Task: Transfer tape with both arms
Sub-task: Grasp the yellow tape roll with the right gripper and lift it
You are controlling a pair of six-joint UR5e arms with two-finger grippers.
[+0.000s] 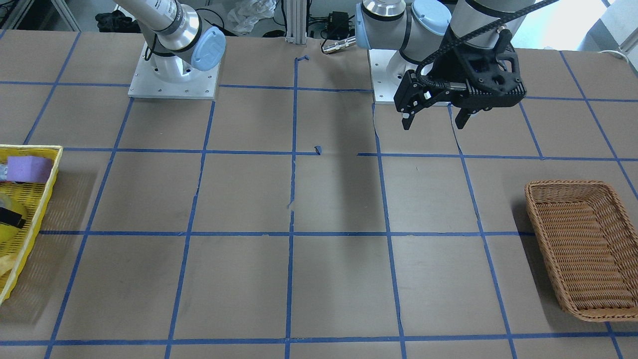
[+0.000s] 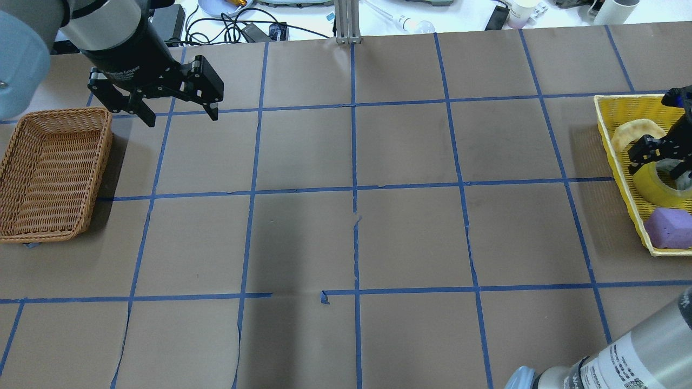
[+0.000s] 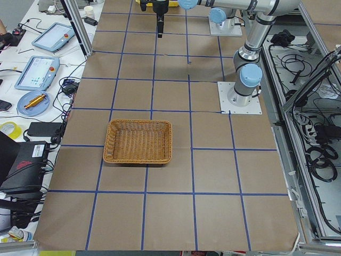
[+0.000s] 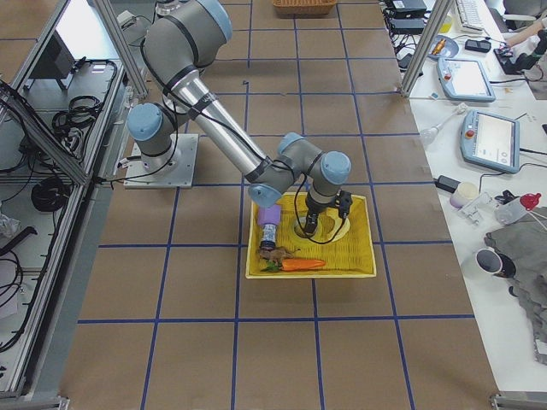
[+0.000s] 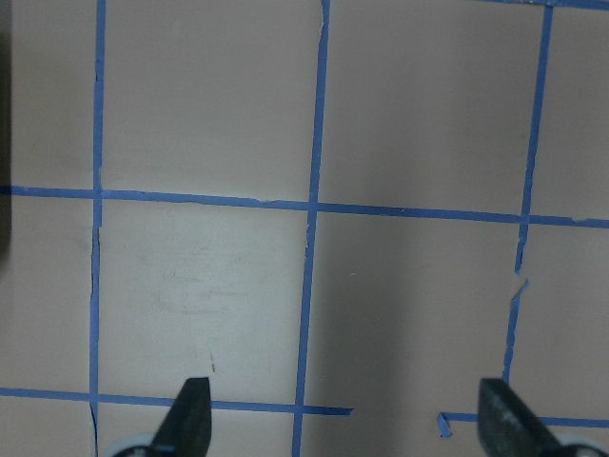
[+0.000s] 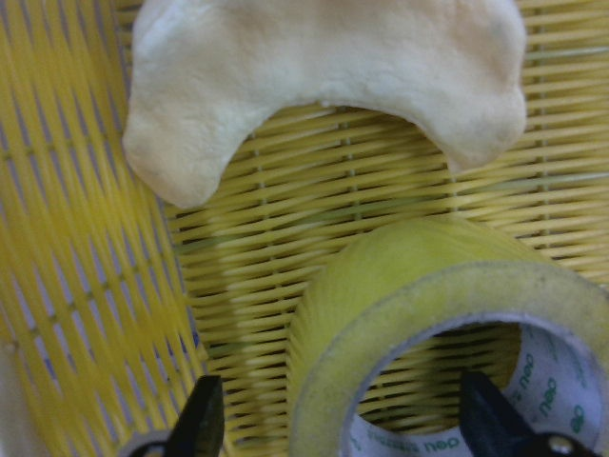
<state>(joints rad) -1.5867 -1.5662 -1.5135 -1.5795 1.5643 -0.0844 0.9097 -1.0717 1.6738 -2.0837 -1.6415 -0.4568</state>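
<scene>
Brown surface [image 2: 405,237] lies under the left tool [image 2: 181,119], spread wide. At the right, the right tool [image 6: 344,419] stands wide astride one wall of the tape [image 6: 400,267] in a yellow basket [image 2: 605,124].

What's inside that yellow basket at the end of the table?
A yellow tape roll, a purple block, a pale crescent-shaped piece and a carrot lie in the yellow basket. The right gripper covers part of its floor, so anything under it is hidden.
</scene>
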